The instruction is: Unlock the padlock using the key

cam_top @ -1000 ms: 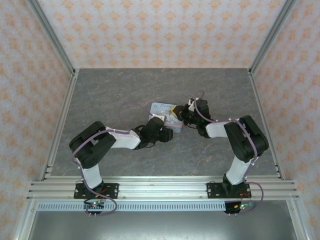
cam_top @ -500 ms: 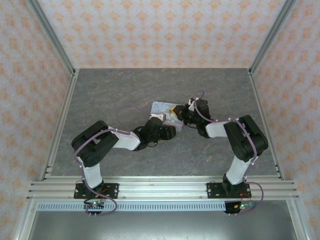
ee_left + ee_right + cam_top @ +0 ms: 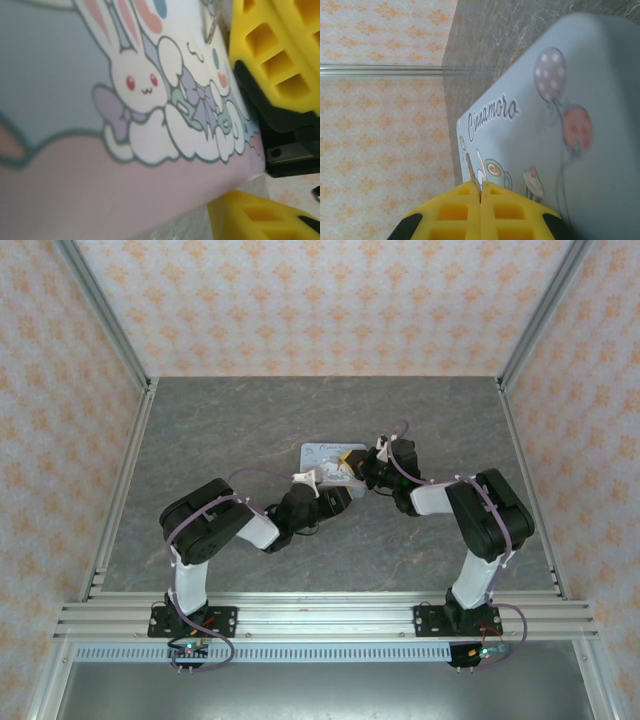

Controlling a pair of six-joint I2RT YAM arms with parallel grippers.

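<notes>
Straddling the tin's [image 3: 100, 75] edge with the left claw [image 3: 245, 135], fingers parted, grip impossible to call. Pinching the right claw [image 3: 480, 190] tight together over its printed top, mid-tabletop [image 3: 220, 430]. Can't pick out padlock or key.

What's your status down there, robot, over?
Right gripper shut, at the tin. Left gripper fingers straddle tin's edge, grip unclear. Padlock and key too small to make out.
</notes>
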